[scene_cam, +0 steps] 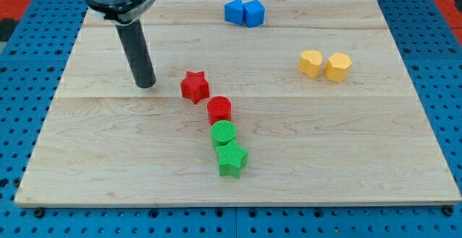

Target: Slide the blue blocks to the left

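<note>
No claw on me, just a rod. My tip (146,84) sits left of the red star (194,86), well apart from the two touching blue blocks (244,12) at the counter's (108,159) top. I'd loop round to their right side, then push left.

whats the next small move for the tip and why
Probably carry my tip up and over to the view's right side of the two touching blue blocks near the wooden board's top edge. It now stands left of them beside the red star block, so it cannot yet push them left.
</note>
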You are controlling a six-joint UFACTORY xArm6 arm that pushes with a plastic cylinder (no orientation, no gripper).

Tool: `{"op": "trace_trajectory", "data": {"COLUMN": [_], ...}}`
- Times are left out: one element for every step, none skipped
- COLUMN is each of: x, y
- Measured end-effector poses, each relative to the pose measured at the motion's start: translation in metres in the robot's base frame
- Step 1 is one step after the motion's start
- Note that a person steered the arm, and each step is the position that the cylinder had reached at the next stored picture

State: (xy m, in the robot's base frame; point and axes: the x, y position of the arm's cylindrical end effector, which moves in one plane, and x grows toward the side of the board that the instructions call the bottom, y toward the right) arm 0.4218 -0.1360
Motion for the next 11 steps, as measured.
{"op": "trace_trajectory", "data": {"x": [0.0,0.0,-0.005,-0.065,-0.093,-0.124,-0.152,-0.171,-0.185,-0.186,-0.186], "y": [0.051,0.085,0.065,0.082,0.158,0.238,0.242,0.242,0.242,0.22,0.179]}}
